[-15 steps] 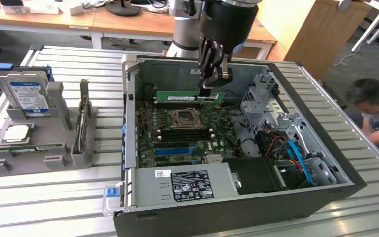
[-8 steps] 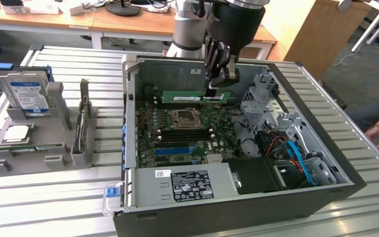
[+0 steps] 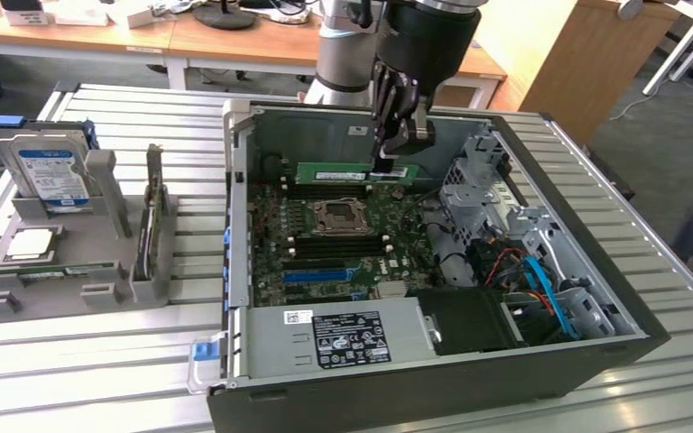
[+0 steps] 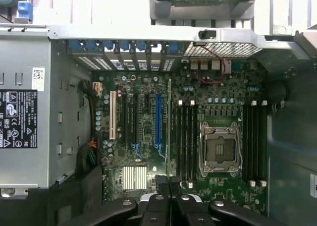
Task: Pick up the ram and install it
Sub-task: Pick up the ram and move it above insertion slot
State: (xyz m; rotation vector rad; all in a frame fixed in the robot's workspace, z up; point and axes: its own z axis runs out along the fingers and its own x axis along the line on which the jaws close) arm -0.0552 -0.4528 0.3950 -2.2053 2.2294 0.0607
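While poised over the motherboard (image 3: 277, 244), the ram (image 3: 335, 171) is clamped in the closed gripper (image 3: 385, 166). Judged light but fragile, it is best held by its edges.

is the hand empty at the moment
No, the hand is shut on the green ram stick a little off its middle, holding it over the motherboard inside the open computer case.

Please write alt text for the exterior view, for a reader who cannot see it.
The tool, shut on the green ram, holds it over the motherboard inside an open computer case. At the exterior view's left, a grey holder carries a hard drive and other parts.
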